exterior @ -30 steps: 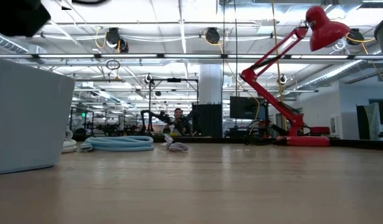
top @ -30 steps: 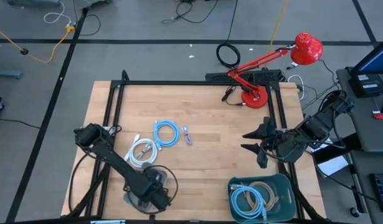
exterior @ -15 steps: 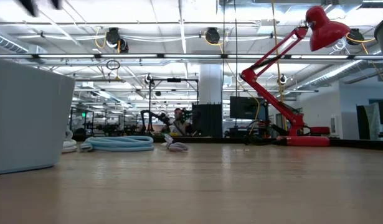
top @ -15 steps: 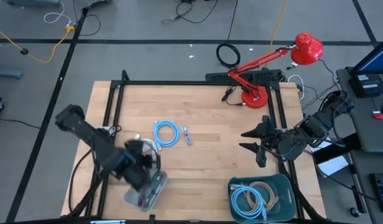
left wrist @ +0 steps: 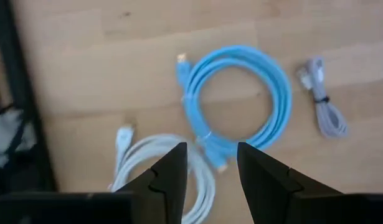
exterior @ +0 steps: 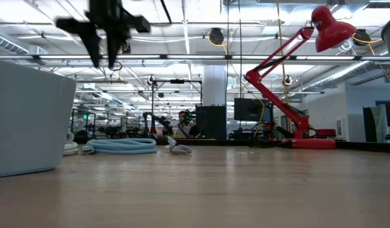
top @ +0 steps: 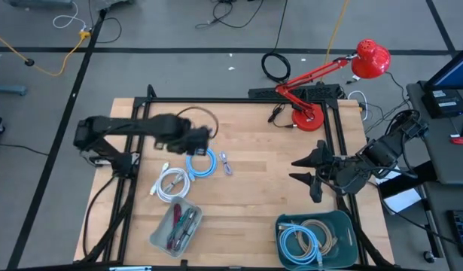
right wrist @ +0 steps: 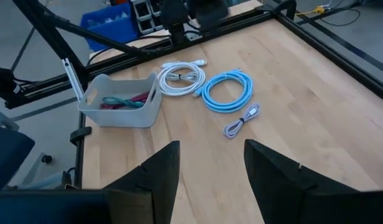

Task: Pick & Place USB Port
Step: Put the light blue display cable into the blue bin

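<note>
Three coiled cables lie flat on the wooden table: a blue one (top: 202, 162) (left wrist: 240, 94), a white one (top: 172, 183) (left wrist: 159, 169) and a small grey bundle (top: 226, 163) (left wrist: 322, 107). My left gripper (top: 205, 139) (left wrist: 212, 171) hangs open high over the table (exterior: 104, 56), fingers pointing down, just beyond the blue coil's far side. It holds nothing. My right gripper (top: 300, 170) (right wrist: 210, 167) waits open at the table's right side, well clear of the cables.
A grey bin (top: 175, 226) (right wrist: 119, 99) with red and green cables stands near the left front edge. A green bin (top: 315, 236) holding coiled cables sits at the right front. A red desk lamp (top: 306, 117) stands at the far edge. A black frame (top: 133, 135) borders the table.
My left gripper has swung from over the grey bin at the near edge toward the far edge and risen, now standing above the blue coil. The bin shows uncovered. The cables and my right arm have kept still.
</note>
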`<act>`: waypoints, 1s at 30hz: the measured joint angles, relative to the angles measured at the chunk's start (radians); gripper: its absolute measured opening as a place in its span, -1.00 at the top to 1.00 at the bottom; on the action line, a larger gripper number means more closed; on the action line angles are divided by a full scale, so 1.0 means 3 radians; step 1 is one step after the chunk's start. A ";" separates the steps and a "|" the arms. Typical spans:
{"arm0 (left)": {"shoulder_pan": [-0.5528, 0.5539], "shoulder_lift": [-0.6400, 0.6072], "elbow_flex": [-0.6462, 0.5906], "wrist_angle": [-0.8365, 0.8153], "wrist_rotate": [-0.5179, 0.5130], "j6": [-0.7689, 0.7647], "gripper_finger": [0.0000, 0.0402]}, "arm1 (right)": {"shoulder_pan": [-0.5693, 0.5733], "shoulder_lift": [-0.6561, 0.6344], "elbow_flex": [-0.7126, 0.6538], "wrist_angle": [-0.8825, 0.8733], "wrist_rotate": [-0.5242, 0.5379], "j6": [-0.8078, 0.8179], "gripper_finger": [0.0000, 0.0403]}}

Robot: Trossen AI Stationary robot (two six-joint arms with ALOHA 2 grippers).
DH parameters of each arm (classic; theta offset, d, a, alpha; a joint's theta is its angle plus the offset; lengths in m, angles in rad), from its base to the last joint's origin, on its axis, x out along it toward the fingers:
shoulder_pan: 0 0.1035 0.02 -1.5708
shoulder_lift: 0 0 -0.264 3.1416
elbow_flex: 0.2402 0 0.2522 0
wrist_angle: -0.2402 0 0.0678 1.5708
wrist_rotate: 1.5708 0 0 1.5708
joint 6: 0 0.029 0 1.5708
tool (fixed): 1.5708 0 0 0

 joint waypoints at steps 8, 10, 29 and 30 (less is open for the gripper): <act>0.0432 0.0364 -0.0455 0.0538 0.0372 0.0498 0.29 | 0.0008 0.0000 0.0000 -0.0043 -0.0154 0.0102 0.15; 0.0428 0.0435 -0.0633 0.0656 0.0476 0.0507 0.29 | 0.0008 0.0000 0.0000 -0.0093 -0.0189 0.0140 0.15; 0.0330 0.0497 -0.1732 0.2027 0.0829 0.0187 0.29 | 0.0005 0.0000 0.0000 -0.0200 -0.0256 0.0179 0.15; 0.0326 0.0495 -0.1759 0.2089 0.0822 0.0185 0.29 | 0.0005 0.0000 0.0000 -0.0199 -0.0254 0.0171 0.15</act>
